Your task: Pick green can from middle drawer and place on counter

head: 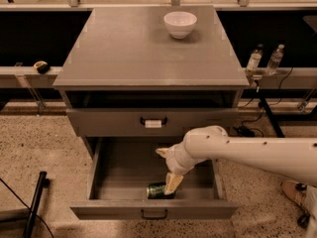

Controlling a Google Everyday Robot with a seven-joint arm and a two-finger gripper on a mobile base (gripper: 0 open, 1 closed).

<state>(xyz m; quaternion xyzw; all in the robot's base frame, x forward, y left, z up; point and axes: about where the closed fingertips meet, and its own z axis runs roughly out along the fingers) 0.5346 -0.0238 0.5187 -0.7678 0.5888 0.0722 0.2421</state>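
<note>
A single camera looks from in front of the drawer cabinet (99, 125) and well above it, tilted down; it faces the cabinet's front squarely, so the counter (148, 48) fills the upper middle and the pulled-out middle drawer (153, 209) lies near the bottom edge; it stands back enough to take in floor (39, 143) at both sides and the ledge (25, 76) behind; the arm (257, 155) enters from the right edge; the gripper (171, 184) sits low in the middle, inside the drawer by the green can (157, 191).
</note>
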